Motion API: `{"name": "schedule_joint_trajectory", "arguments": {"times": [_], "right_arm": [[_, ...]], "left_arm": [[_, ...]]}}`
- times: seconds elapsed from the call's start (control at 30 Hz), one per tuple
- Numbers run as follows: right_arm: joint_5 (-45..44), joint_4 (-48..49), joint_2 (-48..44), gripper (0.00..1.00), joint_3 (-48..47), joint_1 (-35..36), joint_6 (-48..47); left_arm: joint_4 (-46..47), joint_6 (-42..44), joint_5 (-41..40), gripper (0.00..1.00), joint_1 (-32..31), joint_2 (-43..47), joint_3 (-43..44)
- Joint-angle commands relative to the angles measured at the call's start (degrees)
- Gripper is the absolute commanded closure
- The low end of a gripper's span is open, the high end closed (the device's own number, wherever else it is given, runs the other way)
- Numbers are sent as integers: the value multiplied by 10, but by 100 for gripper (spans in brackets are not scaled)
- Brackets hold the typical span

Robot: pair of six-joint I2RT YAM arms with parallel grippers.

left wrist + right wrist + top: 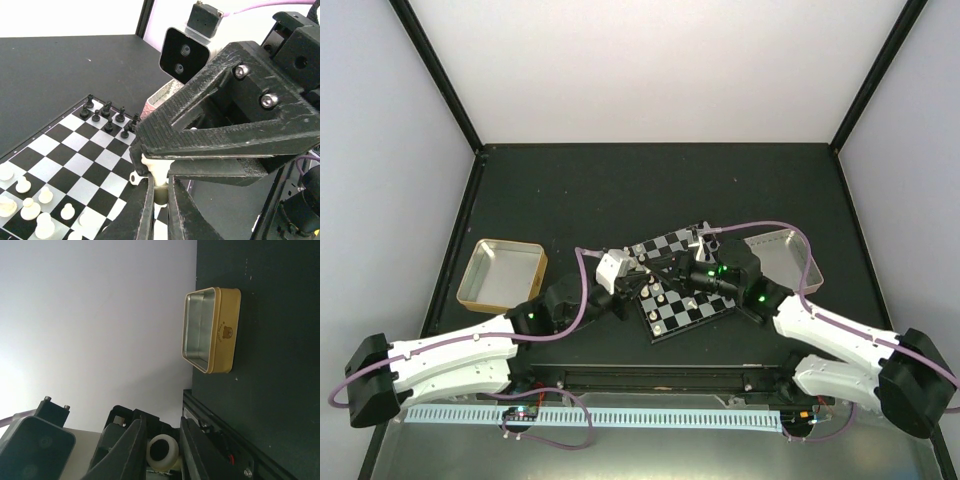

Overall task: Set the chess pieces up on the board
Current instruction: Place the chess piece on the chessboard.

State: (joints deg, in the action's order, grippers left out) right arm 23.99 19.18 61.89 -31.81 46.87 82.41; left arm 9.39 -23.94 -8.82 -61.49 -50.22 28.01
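Left fingers (137, 217): clenched on a cream-white piece (158, 176) (held over the board (75, 165)).
Right fingers (196, 455): placed around that piece; grip cannot be told.

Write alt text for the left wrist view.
The left black two-finger tool, at the bottom edge, is shut on a cream-white chess piece that the right black tool also grips from above. Beneath lies a black-and-pale chequered chessboard, with black chessmen at its far edge and cream-white chessmen nearest.

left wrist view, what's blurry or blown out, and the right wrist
Left wrist view: its own fingers are soft, the board sharp, the white pieces washed out. Right wrist view: the yellow tin is crisp, the white wall glares at lower left.
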Motion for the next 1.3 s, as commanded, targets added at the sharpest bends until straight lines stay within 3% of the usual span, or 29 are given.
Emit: {"name": "schedule_joint_trajectory", "arguments": {"times": [0.0, 0.07, 0.17, 0.4, 0.57, 0.67, 0.73, 0.83, 0.9, 1.07, 1.17, 1.27], "right_arm": [[17, -44, -14, 75, -25, 5, -72], [38, -79, -16, 67, -43, 4, -131], [77, -150, -22, 67, -72, 4, -219], [86, -239, -64, 76, -84, 3, -303], [83, -255, -72, 89, -87, 3, -315], [79, -240, -77, 94, -80, 3, -304], [74, -194, -83, 95, -63, 4, -275], [66, -96, -95, 96, -29, 3, -207], [66, -38, -100, 96, -10, 3, -168], [55, 3, -119, 96, 4, 3, -126], [48, 24, -130, 96, 14, 3, -102], [44, 68, -136, 95, 30, 3, -73]], "left_arm": [[4, 24, -5, 98, 3, 9, 25], [-17, 45, 11, 98, 4, 12, 31], [-60, 75, 46, 98, 4, 21, 47], [-138, 125, 127, 98, 4, 31, 81], [-140, 131, 145, 98, 4, 35, 85], [-134, 129, 148, 98, 4, 38, 86], [-127, 116, 142, 88, 4, 39, 87], [-97, 83, 140, 62, 4, 47, 81], [-56, 52, 141, 56, 4, 53, 68], [38, 12, 154, 57, 4, 66, 38], [57, 9, 156, 64, 4, 70, 31], [53, 9, 153, 62, 5, 71, 32]]}}
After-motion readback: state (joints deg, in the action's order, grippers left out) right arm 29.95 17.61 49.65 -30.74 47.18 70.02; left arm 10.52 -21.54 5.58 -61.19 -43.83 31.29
